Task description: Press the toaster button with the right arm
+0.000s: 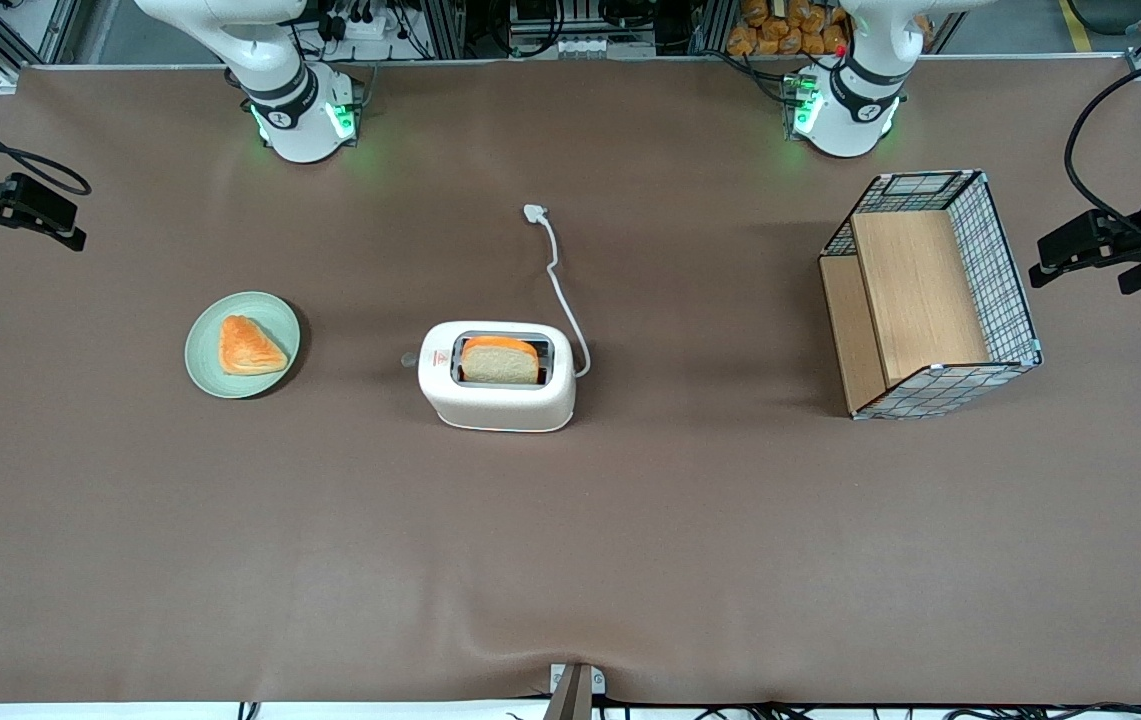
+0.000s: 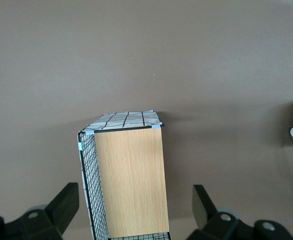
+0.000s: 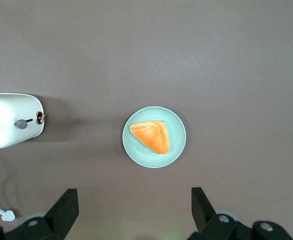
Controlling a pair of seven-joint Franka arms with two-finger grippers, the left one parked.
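The toaster [image 1: 497,376] stands mid-surface [image 1: 570,540], a bread slice [image 1: 500,361] in its slot. Its button [image 1: 409,359] projects from the end facing the plate [image 1: 242,344]. The right arm's pincer [image 1: 15,212] hangs at the working arm's end of the surface, well apart from the toaster, fingers [image 3: 65,209] spread and empty. On the front view's clock face, the button lies at about four o'clock from the pincer, past the plate. The toaster's long axis points toward that plate. Judgement: approach not yet begun.
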